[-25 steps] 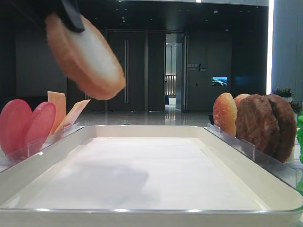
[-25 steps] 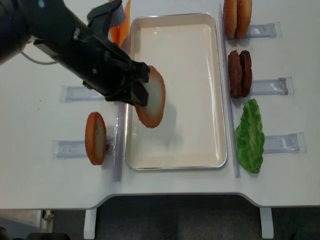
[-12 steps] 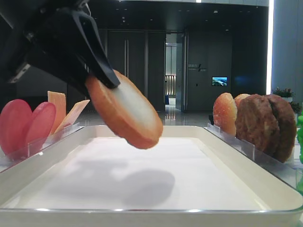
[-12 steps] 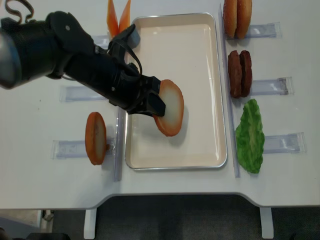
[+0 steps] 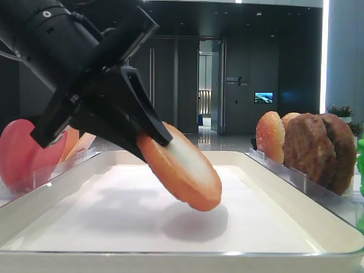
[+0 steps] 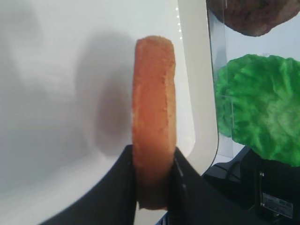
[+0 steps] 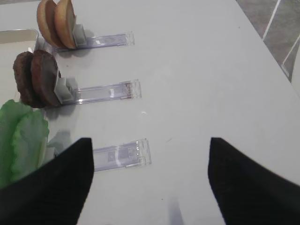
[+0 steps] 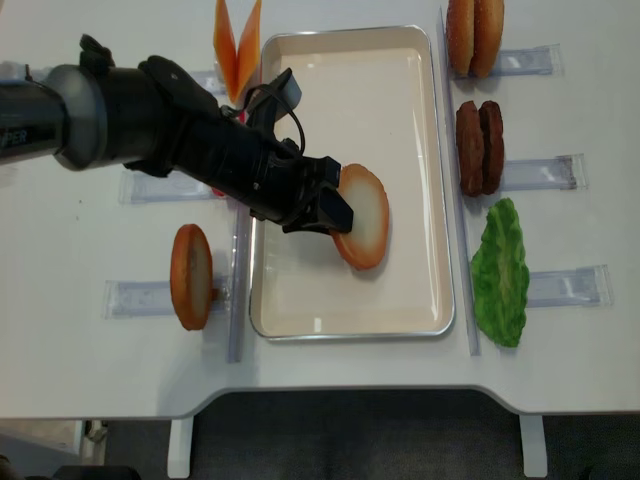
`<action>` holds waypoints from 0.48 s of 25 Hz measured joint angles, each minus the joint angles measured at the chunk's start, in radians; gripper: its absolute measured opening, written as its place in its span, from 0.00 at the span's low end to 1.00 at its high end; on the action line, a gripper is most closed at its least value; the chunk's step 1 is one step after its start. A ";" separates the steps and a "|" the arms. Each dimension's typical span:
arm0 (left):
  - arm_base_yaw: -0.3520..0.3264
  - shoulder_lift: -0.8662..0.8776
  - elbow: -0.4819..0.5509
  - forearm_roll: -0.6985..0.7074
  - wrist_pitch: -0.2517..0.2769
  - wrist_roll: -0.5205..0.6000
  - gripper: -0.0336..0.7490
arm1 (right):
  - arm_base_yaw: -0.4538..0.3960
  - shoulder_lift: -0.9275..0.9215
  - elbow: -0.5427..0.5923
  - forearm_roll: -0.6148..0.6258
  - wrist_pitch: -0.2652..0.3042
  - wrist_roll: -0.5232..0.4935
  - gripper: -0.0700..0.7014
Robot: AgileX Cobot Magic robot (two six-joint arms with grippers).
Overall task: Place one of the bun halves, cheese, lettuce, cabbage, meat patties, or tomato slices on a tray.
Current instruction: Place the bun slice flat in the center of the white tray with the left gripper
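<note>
Left gripper (image 8: 335, 208), black and matte, was clenched on one of the bun halves (image 8: 364, 217), jaws pinching its edge. The bun half was a thick round disc, golden-brown crusty rim, pale smooth flat face; it hung tilted over the middle of the tray (image 8: 435, 200), low end close to the tray floor with a shadow right under it, contact not clear. In the left wrist view the bun half (image 6: 153, 117) showed edge-on, porous orange-brown crust, black jaws on both sides at its base.

Tray was white, rectangular, rounded raised rim, glossy.

Right gripper (image 7: 147, 183): two black fingers spread well apart, nothing between them, over the white bench (image 7: 201, 70).

On the bench, right of the tray: orange-speckled domed bun pieces (image 8: 474, 37), two meat patties (image 8: 479, 146), dark brown and bumpy, standing on edge, and ruffled green lettuce (image 8: 501, 272), each by a narrow clear plastic rack (image 8: 540, 172). Left of the tray: thin orange cheese (image 8: 237, 42) slices leaning apart, another bun piece (image 8: 191, 276) on edge, and smooth pinkish-red tomato slices (image 5: 20, 151) in the low view.

No readable writing.
</note>
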 joint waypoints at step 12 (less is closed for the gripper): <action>0.000 0.040 0.000 -0.011 0.000 0.011 0.21 | 0.000 0.000 0.000 0.000 0.000 0.000 0.73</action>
